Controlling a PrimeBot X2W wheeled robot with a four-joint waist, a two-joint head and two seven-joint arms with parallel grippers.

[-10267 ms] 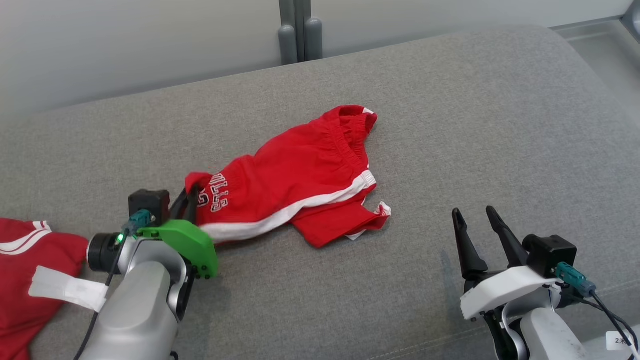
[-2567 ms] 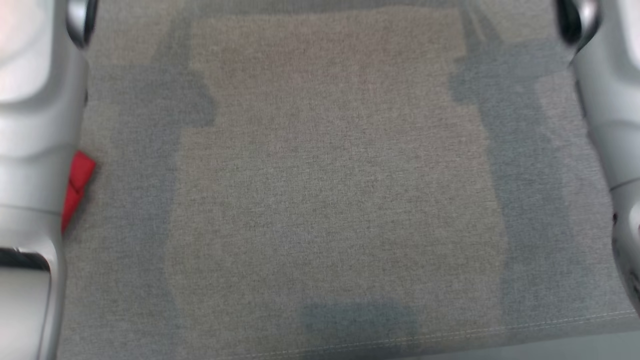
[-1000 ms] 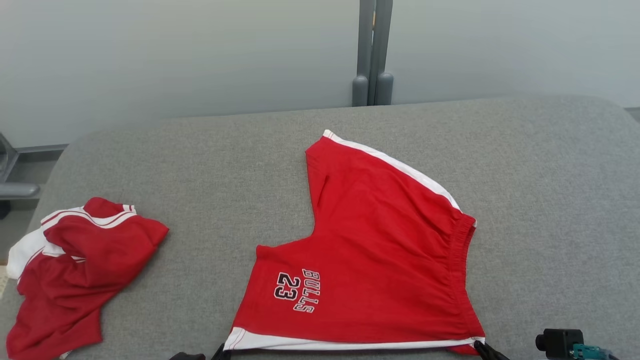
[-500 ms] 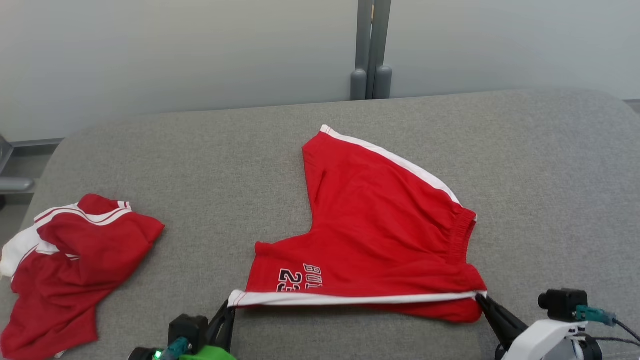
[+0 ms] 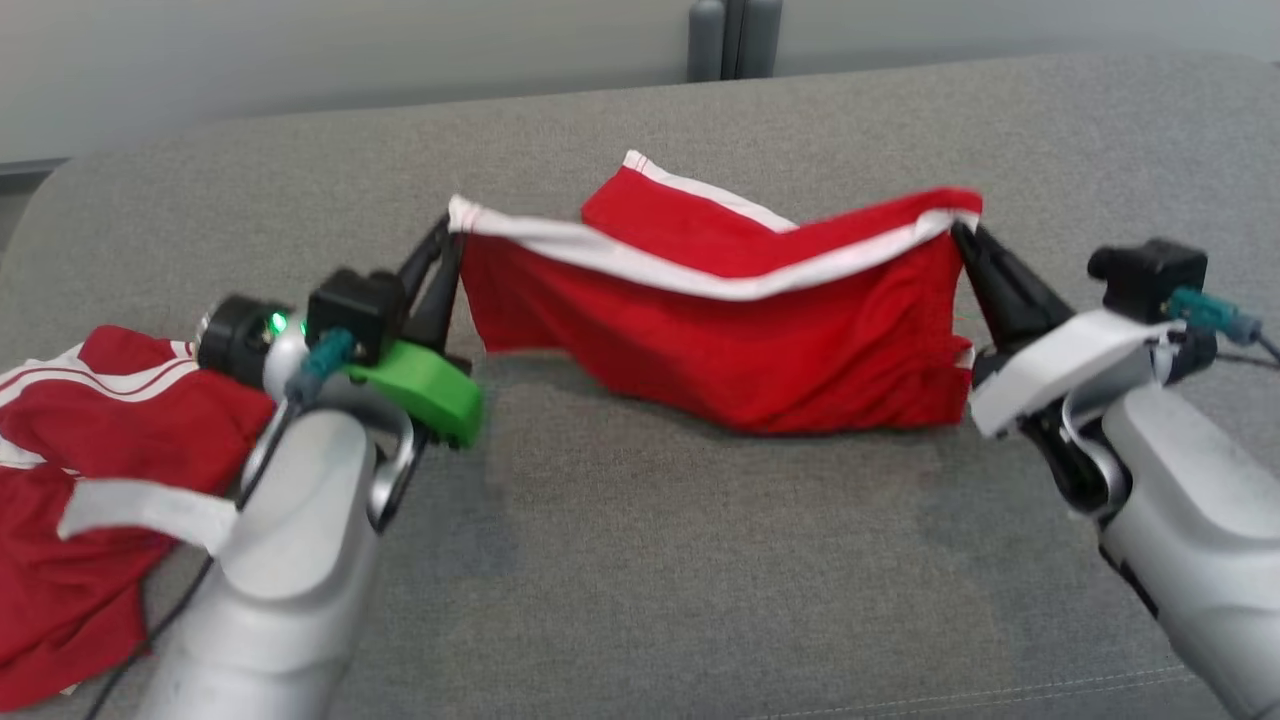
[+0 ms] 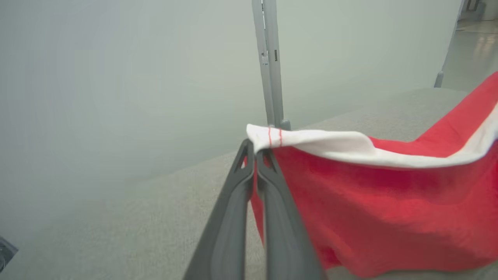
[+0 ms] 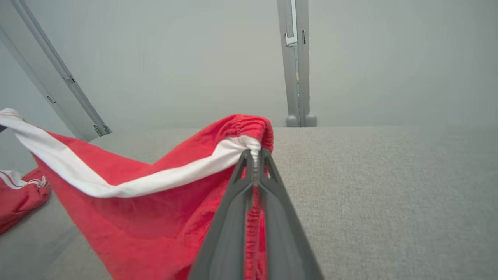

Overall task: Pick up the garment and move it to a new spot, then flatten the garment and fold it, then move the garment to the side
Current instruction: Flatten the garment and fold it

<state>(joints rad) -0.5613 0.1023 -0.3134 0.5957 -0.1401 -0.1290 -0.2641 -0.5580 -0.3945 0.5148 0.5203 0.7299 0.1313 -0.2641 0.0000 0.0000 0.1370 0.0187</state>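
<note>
A pair of red shorts [image 5: 720, 340], the garment I am handling, has a white side stripe and an elastic waistband and hangs stretched between my two grippers above the grey cushion. My left gripper [image 5: 455, 232] is shut on the hem corner of the stripe [image 6: 268, 136]. My right gripper [image 5: 962, 232] is shut on the waistband corner [image 7: 253, 128]. The cloth sags between them [image 6: 369, 202] [image 7: 148, 202], and its lower edge touches the cushion. A far leg [image 5: 680, 200] shows behind the stripe. A red shirt [image 5: 90, 420] with white striped trim lies crumpled at the left [image 7: 19, 194].
The grey cushion [image 5: 700, 560] spreads wide in front of the shorts and to the right. A pale wall with a grey post [image 5: 725, 35] stands behind the cushion's back edge. My left forearm [image 5: 290, 560] passes over the shirt's edge.
Both grippers have lifted the striped near edge up and away from me, so the shorts hang from it instead of lying flat. The head view has tilted down.
</note>
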